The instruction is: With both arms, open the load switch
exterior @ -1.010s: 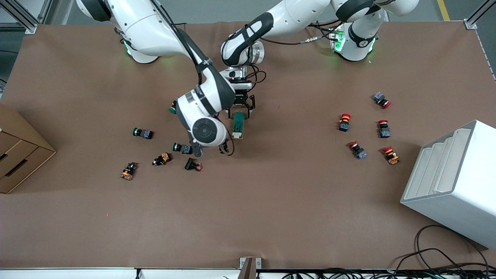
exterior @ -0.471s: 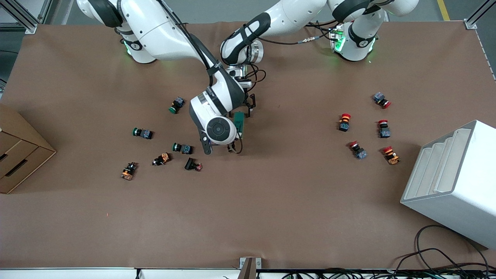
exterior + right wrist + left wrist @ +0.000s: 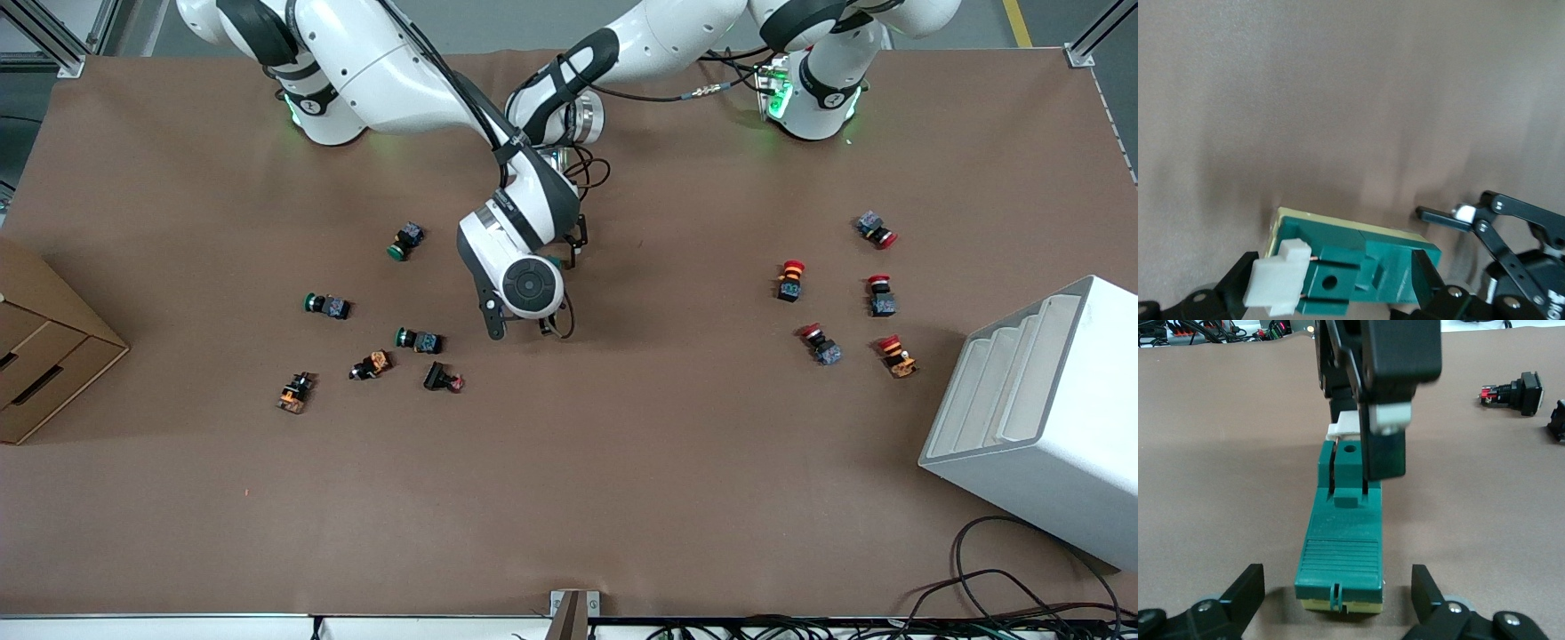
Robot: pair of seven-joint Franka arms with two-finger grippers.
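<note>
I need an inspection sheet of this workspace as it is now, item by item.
Surface: brown table, flat covering.
Job's things: load switch lies flat mid-table; its white tab sits at one end.
Clutter: green buttons toward the right arm's end; red buttons toward the left arm's end.
Grippers: left gripper open, astride the switch's ribbed end; right gripper open, astride the tab end.
Cables: black cables at the table edge nearest the front camera.
Surroundings: cardboard box at the right arm's end; white rack at the left arm's end.

arms: white shells | black joint bands | green-lit bases | black cables
</note>
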